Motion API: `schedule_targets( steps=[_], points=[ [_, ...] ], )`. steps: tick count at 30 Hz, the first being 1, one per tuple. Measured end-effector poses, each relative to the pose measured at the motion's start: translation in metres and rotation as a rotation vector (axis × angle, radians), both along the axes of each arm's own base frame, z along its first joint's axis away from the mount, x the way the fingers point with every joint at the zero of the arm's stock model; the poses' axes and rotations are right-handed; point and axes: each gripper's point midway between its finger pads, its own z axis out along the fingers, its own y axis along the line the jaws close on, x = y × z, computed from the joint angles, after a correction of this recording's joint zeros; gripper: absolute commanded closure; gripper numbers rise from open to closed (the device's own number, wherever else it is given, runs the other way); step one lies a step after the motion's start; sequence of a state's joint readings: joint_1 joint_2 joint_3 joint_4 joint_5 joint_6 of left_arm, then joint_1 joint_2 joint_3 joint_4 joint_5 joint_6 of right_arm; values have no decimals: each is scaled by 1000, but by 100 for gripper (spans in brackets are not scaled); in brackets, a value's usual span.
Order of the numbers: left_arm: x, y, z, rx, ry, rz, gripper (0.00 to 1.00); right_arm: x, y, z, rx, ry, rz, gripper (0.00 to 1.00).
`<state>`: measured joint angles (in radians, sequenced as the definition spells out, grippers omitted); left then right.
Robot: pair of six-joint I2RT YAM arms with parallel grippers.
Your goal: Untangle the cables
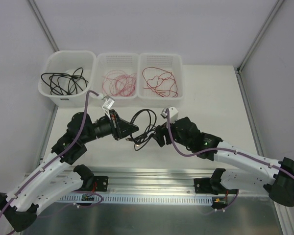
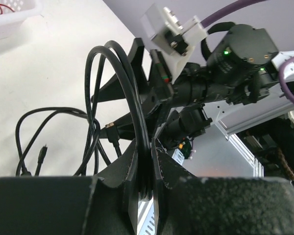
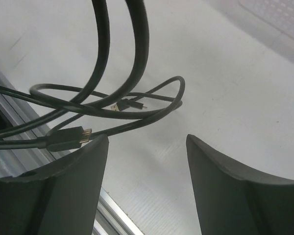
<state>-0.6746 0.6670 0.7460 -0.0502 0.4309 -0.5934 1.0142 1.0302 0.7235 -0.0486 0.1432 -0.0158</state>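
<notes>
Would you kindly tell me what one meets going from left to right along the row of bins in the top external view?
white tub holding black cables → middle basket holding pinkish-red cables → right basket holding red cables

The left arm [image 1: 44,171] and right arm [image 1: 250,161] are white with black joints; a purple cable [image 2: 229,11] reaches each white wrist camera [image 1: 169,112].

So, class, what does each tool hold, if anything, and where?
Left tool: the black cable, pinched mid-loop, two strands side by side. Right tool: open, holding nothing.
</notes>
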Motion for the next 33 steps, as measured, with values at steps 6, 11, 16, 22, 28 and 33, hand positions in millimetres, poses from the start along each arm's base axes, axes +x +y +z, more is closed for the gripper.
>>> schedule_targets(
  steps=[6,11,16,22,28,33],
  points=[
    [-7,-1,13,-19,-18,-34,100,0,0,-7,-57,-36,57,35],
    [-11,-3,18,-25,-16,-60,100,3,0,-9,-83,-56,70,37],
    [-15,-2,28,-42,-27,-68,100,6,2,-15,-97,-55,73,57],
    [-15,6,28,-30,-36,-30,100,8,2,-13,-93,-62,71,89],
    [3,22,1,70,11,110,100,2,-15,9,-69,-101,57,99],
    [18,35,-34,177,72,215,100,-4,-42,42,-21,-170,19,99]
  ],
)
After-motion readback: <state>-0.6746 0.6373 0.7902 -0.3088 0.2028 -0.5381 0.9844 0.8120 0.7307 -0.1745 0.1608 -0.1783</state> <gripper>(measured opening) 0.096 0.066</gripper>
